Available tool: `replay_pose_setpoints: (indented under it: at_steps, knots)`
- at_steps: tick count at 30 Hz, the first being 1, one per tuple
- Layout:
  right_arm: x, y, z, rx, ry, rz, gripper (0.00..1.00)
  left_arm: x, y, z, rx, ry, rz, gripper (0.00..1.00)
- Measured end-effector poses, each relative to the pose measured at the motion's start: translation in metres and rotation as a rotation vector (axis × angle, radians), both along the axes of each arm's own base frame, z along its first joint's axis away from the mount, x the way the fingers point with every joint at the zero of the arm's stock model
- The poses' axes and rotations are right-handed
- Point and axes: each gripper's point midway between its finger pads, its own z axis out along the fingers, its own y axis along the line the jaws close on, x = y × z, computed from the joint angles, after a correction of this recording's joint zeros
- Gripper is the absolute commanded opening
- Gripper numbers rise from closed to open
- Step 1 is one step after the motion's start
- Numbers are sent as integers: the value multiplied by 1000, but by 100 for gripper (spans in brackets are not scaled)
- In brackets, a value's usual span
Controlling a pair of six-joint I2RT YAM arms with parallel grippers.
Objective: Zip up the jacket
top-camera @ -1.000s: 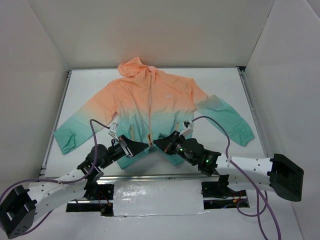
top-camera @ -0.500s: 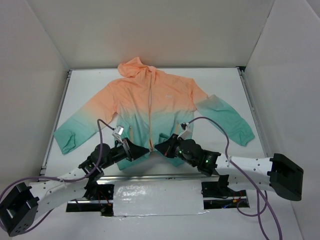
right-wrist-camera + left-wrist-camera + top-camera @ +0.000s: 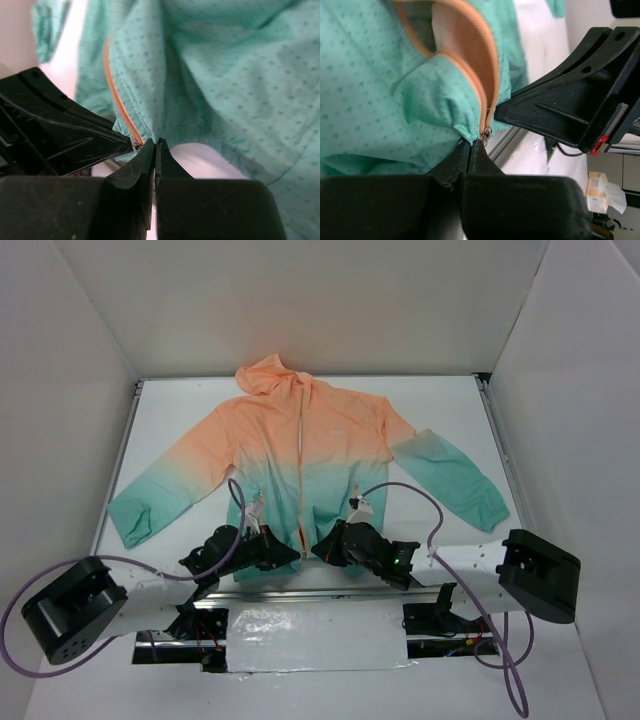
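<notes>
The jacket (image 3: 300,455) lies flat on the table, hood at the far side and teal hem near me. Its pale-orange zipper (image 3: 301,470) runs down the middle. Both grippers meet at the hem at the foot of the zipper. My left gripper (image 3: 290,552) is shut and pinches the teal hem corner (image 3: 465,131) just left of the metal zipper slider (image 3: 486,134). My right gripper (image 3: 320,550) is shut and pinches the hem edge (image 3: 165,131) just right of the slider (image 3: 135,145). Each gripper's black fingers show in the other's wrist view, almost touching.
White walls enclose the table on three sides. A metal rail (image 3: 300,592) runs along the near table edge just under the grippers. Purple cables (image 3: 400,488) loop above both arms. The sleeves (image 3: 455,475) spread out to either side.
Both grippers have come down and back toward the near edge, lowering the hem they already held at the zipper foot. The hem centre is now bunched between them.
</notes>
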Motion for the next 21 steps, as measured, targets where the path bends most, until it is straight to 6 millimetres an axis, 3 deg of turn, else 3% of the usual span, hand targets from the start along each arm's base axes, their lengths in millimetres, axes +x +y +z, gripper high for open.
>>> replay_pose_setpoints:
  at_steps: [5,9,12,16,21]
  knots:
    - [-4,-2,-31,-70,60,-1,0,-4,-4,-21,30,48,-29,0]
    - [-6,-3,-43,-93,85,-1,4,-5,-5,-33,45,71,-40,0]
    - [-5,-2,-45,-103,87,1,13,-6,-7,-37,46,76,-46,0]
    - [-4,-4,-47,-126,75,7,34,-9,-7,-43,51,94,-63,0]
    - [1,-7,-36,-134,29,15,40,-16,-6,-49,54,115,-86,0]
